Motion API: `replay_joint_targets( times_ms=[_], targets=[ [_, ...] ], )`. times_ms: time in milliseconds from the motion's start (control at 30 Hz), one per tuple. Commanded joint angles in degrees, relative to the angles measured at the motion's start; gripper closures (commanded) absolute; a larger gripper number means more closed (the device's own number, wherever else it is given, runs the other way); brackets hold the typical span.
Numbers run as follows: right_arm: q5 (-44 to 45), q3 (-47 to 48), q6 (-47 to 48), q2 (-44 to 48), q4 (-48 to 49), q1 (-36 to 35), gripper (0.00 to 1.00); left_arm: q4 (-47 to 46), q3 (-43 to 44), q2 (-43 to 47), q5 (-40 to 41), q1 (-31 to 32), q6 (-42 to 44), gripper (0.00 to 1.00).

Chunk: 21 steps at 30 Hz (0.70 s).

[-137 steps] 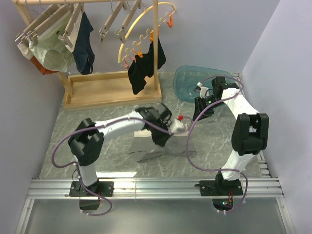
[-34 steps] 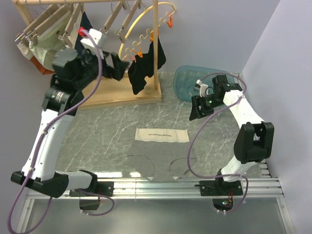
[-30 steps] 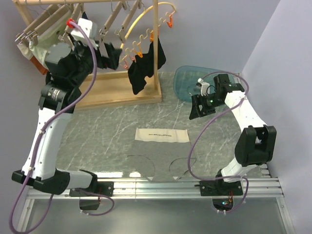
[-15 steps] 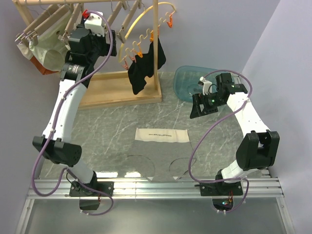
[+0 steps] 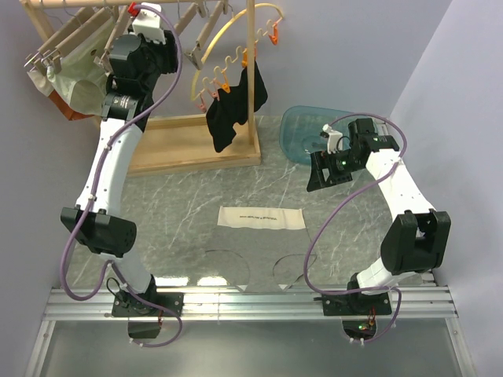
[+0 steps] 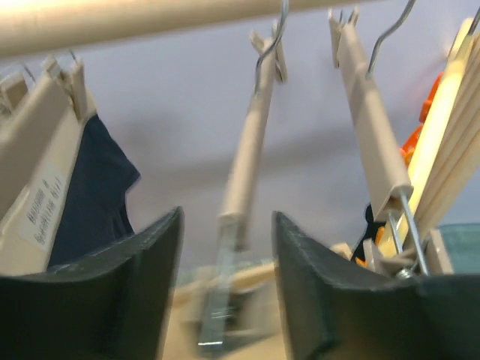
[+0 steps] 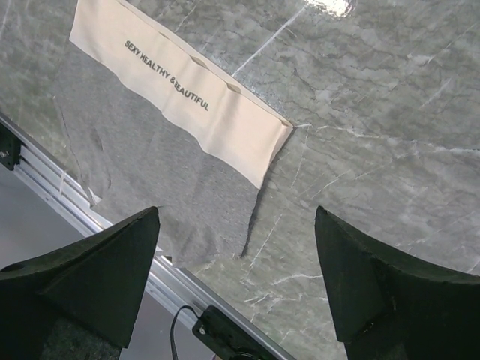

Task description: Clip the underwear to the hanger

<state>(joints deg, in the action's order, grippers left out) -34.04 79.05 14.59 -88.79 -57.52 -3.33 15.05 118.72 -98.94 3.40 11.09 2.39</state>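
Observation:
The underwear (image 5: pixel 261 217) lies flat on the marble table, beige waistband (image 7: pixel 180 97) towards the rack and grey fabric (image 7: pixel 150 187) towards the front rail. An empty wooden hanger (image 6: pixel 244 172) hangs by its wire hook from the rack's rail (image 6: pixel 150 19), and its upper part (image 5: pixel 189 16) shows in the top view. My left gripper (image 6: pixel 225 289) is raised to it (image 5: pixel 167 49). Its jaws stand either side of the hanger's blurred lower clip end, with a gap on both sides. My right gripper (image 7: pixel 236 247) hovers open and empty over the table (image 5: pixel 318 177), right of the underwear.
A second bare wooden hanger (image 6: pixel 371 112) and a yellow curved hanger (image 5: pixel 228 31) hang just right of the left gripper. Navy briefs (image 6: pixel 97 187) hang to its left. Pale green briefs (image 5: pixel 78 82), a black garment (image 5: pixel 232 110), the rack's wooden base (image 5: pixel 189 141) and a blue dish (image 5: pixel 302 133) stand behind.
My left arm has stretched up and back to the rail, and its jaws have opened and now stand around the hanger's lower end. The right arm has barely shifted.

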Motion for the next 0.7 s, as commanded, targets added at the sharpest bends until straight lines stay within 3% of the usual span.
replay_joint_targets(
  times_ms=[0, 67, 133, 167, 233, 267, 300, 667],
  targets=[
    [-0.1, -0.1, -0.2, 1.0, 1.2, 0.6, 0.09, -4.1, 3.2, -0.7, -1.5, -0.2, 0.8, 0.47],
    [0.0, 0.0, -0.1, 1.0, 1.1, 0.7, 0.09, -3.5, 4.8, -1.8, -2.2, -0.4, 0.9, 0.58],
    [-0.1, 0.1, 0.1, 0.9, 1.0, 0.8, 0.09, -3.2, 5.8, -2.4, -2.7, -0.3, 1.5, 0.64],
    [-0.1, -0.1, 0.1, 1.0, 1.0, 0.9, 0.09, -3.2, 6.7, -2.9, -2.7, -0.3, 1.5, 0.75],
    [-0.1, -0.4, 0.0, 1.2, 1.1, 1.0, 0.09, -3.3, 7.6, -3.2, -2.5, -0.4, 1.6, 0.84],
    [-0.1, -0.6, 0.0, 1.3, 1.2, 1.1, 0.09, -3.4, 8.2, -3.0, -2.3, -0.4, 1.8, 0.97],
    [-0.1, -0.9, -0.2, 1.4, 1.4, 1.0, 0.09, -3.6, 8.2, -2.9, -2.2, -0.5, 1.7, 1.0],
    [-1.2, -1.4, -0.3, 1.2, 1.5, 1.1, 0.09, -6.8, 8.8, 2.2, -3.0, -1.2, 0.5, 1.0]
  ],
)
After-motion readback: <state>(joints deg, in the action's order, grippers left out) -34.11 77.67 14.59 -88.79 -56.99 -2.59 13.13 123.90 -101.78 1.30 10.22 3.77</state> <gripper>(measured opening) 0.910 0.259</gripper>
